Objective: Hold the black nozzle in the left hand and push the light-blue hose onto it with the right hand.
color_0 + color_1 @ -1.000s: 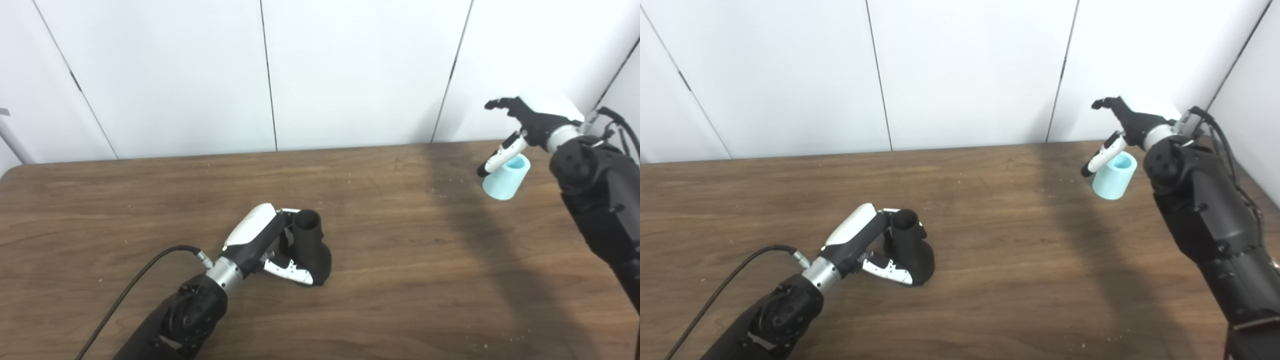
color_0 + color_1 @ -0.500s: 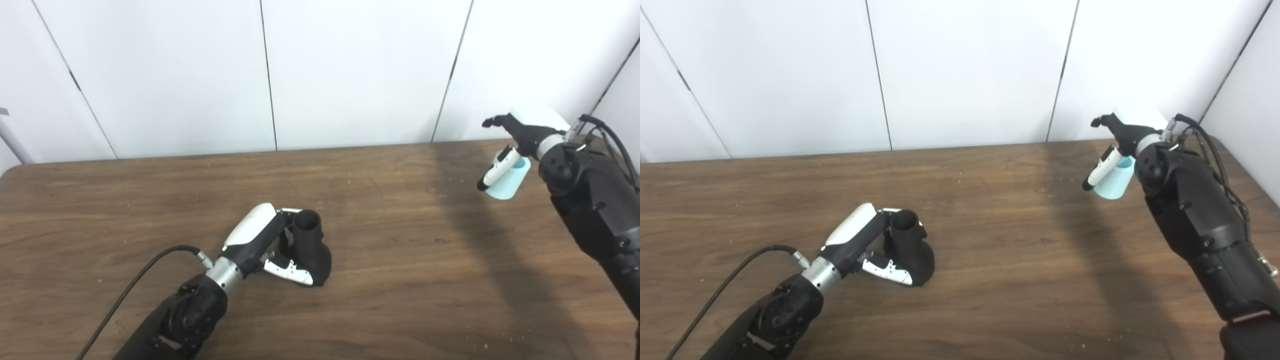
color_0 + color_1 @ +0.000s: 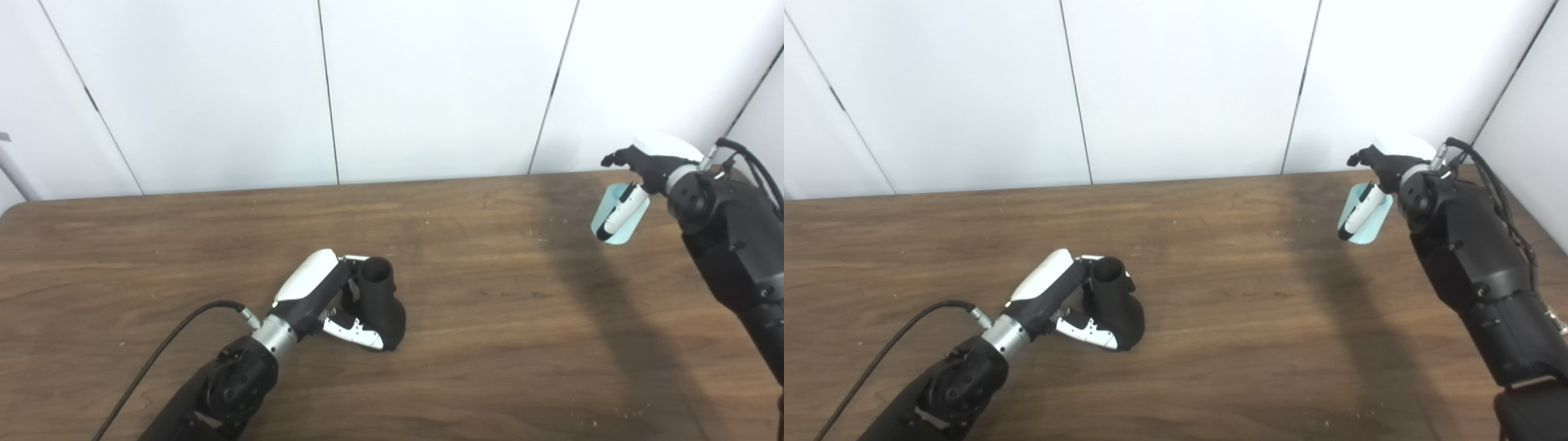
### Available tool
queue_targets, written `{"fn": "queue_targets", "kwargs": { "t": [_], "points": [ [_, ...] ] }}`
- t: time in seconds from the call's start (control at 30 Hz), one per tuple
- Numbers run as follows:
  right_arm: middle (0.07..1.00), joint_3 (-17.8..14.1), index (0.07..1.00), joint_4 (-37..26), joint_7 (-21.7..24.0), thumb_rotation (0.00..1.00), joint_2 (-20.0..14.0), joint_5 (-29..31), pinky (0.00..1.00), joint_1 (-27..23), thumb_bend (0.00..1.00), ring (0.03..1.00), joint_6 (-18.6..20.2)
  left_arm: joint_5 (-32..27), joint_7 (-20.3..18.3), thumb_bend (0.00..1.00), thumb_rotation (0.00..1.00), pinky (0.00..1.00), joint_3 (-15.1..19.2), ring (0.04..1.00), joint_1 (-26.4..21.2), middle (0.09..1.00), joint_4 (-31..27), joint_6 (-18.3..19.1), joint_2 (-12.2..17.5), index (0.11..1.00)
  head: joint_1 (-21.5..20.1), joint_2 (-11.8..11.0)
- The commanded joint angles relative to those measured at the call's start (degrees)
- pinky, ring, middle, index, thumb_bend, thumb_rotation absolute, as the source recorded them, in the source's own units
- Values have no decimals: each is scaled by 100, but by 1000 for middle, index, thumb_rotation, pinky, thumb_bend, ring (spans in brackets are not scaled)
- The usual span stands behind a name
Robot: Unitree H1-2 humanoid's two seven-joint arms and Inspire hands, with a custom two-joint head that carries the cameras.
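Hose (image 3: 618,215), light-blue, short stiff sleeve, far right of table (image 3: 490,318); looks light, smooth, could slip; right hand (image 3: 643,171) part open at its wall, thumb across front. Nozzle (image 3: 380,303), black, rigid, upright near centre; left hand (image 3: 331,300) clamped round its base, mouth clear

Bare table (image 3: 502,318) between black nozzle (image 3: 381,303) and light-blue hose (image 3: 617,214)

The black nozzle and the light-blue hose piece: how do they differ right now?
The black nozzle is dark and bulbous, with an upright neck; the light-blue hose is a pale, short, plain tube. The nozzle stands near the table's middle, the hose at its far right corner. The hose looks smaller, though it is farther off. The nozzle has the left robot hand closed around it; the right is still part open at the hose.
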Motion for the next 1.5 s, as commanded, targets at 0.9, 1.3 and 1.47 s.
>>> {"fn": "queue_targets", "kwargs": {
  "t": [0.9,1.3,1.47],
  "points": [
    [355,137,657,87,-84,42,-334,-205,165,-376,997,249,20,420,-899,514,88,253,-373,324,589,373,398,683,295,472,20,94],
    [463,430,617,88,-182,44,-497,-239,353,-328,974,408,-75,430,-941,515,88,254,-351,323,598,372,314,736,305,471,27,138],
    [477,514,593,78,-282,5,-519,-223,286,-344,618,331,-118,451,-948,515,89,257,-348,324,599,373,322,719,309,472,22,146]
  ]
}}
